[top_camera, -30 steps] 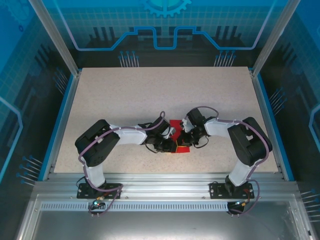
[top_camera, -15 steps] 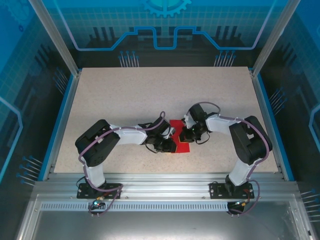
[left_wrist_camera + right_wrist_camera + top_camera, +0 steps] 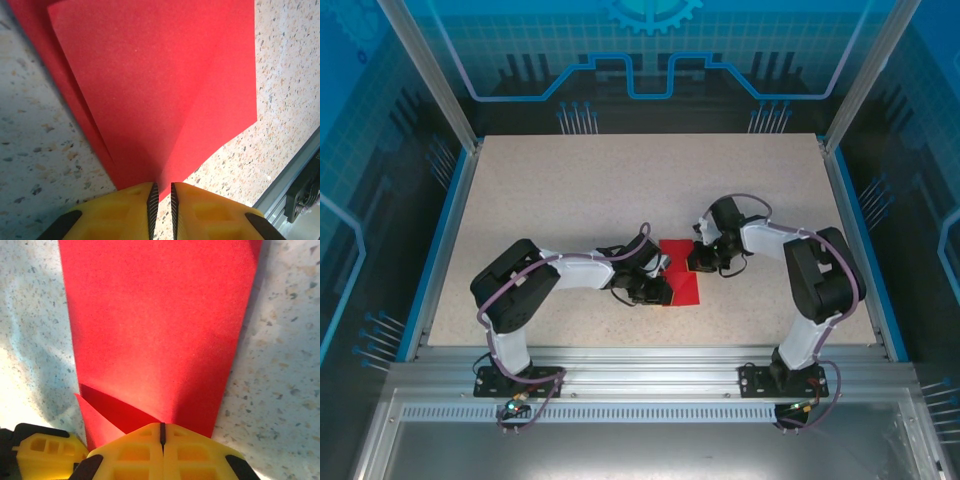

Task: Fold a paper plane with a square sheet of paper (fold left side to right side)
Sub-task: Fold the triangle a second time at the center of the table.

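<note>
Meeting the corner of the folded red sheet of paper [image 3: 165, 90], the left gripper [image 3: 161, 192] has its jaws a slit apart. The paper lies on the speckled table [image 3: 570, 190] between both arms. The right gripper [image 3: 162, 432], jaws together, sits at its opposite edge.

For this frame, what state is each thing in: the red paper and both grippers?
red paper: folded into overlapping layers, lying flat on the table.
left gripper: jaws nearly closed with a narrow slit between them, at the paper's pointed end; grip unclear.
right gripper: shut, tips at the paper's edge.
</note>
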Available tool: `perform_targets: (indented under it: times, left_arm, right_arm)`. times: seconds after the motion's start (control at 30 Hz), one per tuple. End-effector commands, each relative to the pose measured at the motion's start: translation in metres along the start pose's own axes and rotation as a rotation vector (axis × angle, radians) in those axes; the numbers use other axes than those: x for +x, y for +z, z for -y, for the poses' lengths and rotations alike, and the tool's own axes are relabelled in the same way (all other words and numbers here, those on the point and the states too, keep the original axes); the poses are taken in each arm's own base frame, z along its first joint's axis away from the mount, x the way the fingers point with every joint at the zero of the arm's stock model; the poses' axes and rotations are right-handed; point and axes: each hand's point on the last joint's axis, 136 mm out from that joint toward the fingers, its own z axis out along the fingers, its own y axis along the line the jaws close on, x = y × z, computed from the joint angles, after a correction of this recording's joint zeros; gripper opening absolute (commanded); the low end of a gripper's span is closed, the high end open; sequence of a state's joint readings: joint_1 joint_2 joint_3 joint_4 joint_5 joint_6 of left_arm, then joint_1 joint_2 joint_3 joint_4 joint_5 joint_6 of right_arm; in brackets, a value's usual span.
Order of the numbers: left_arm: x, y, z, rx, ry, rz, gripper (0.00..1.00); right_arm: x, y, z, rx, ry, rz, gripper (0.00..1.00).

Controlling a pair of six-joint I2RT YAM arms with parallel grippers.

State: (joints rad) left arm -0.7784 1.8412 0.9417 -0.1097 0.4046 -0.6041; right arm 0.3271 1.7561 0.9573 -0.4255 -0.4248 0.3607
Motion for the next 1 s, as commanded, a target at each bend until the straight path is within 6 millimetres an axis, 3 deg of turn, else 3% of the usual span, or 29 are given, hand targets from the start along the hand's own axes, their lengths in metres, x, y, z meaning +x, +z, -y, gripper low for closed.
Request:
perform_targets:
  times: [0.0,0.2,0.43,0.67,0.7,0.8,0.87,0.97]
  left_arm:
    - [0.03,0.01,-0.044,-0.165,-0.091,-0.099,0.21]
    - [0.029,0.008,-0.042,-0.164,-0.088,-0.092,0.21]
    - [0.028,0.007,-0.042,-0.169,-0.085,-0.089,0.21]
    - [0.027,0.006,-0.042,-0.173,-0.08,-0.083,0.21]
    - [0.028,0.006,-0.042,-0.172,-0.08,-0.084,0.21]
    - [0.028,0.006,-0.042,-0.172,-0.08,-0.084,0.21]
    - [0.027,0.006,-0.042,-0.173,-0.079,-0.083,0.21]
    - [0.027,0.006,-0.041,-0.172,-0.079,-0.078,0.21]
  right_arm:
    - [0.011,-0.015,-0.016,-0.028,-0.031,-0.008,0.05]
    - [0.029,-0.026,-0.019,-0.016,-0.023,0.002,0.05]
    - [0.05,-0.024,-0.018,-0.004,-0.027,-0.025,0.04]
    - [0.042,-0.051,-0.011,0.101,-0.085,0.032,0.09]
    - [0.032,-0.061,-0.013,0.107,-0.096,0.066,0.1]
    - [0.025,-0.073,-0.024,0.053,-0.115,0.088,0.1]
    - [0.033,-0.069,-0.035,0.011,-0.141,0.066,0.1]
    - [0.056,-0.046,-0.043,-0.039,-0.14,-0.004,0.1]
